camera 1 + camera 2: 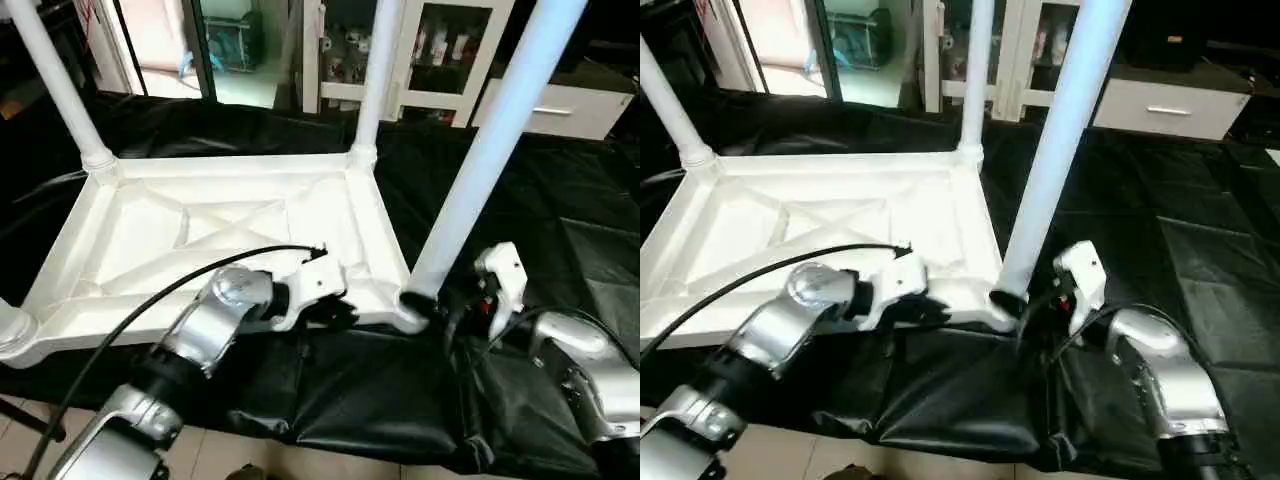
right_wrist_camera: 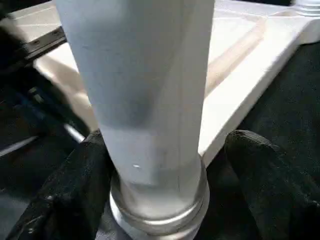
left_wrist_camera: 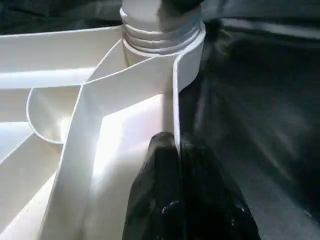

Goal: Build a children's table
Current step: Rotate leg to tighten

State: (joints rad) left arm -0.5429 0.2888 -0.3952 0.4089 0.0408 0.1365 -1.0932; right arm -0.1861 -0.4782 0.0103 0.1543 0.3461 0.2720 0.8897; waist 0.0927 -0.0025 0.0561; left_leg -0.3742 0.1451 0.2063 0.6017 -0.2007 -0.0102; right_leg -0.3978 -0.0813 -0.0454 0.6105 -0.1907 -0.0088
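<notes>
The children's table lies upside down on the black sheet, its white X-ribbed top (image 1: pixel 200 230) facing up. Legs stand in the far-left (image 1: pixel 55 80), far-right (image 1: pixel 378 70) and near-right (image 1: pixel 490 140) corner sockets. At the near-left corner a socket (image 1: pixel 10 330) shows at the picture's edge. My left gripper (image 1: pixel 335 312) is shut on the top's near rim (image 3: pixel 175 100), one black finger on each side of the wall. My right gripper (image 2: pixel 165 190) straddles the base of the near-right leg (image 2: pixel 145 100). It is open: one finger (image 2: pixel 65 200) lies against the tube, the other (image 2: pixel 265 180) stands off it.
The black-sheeted work table (image 1: pixel 560 200) stretches to the right and back. Its front edge runs just below my grippers, with pale floor (image 1: pixel 230 455) beneath. White cabinets with glass doors (image 1: pixel 440 50) stand behind. A black cable (image 1: pixel 150 290) arcs over my left forearm.
</notes>
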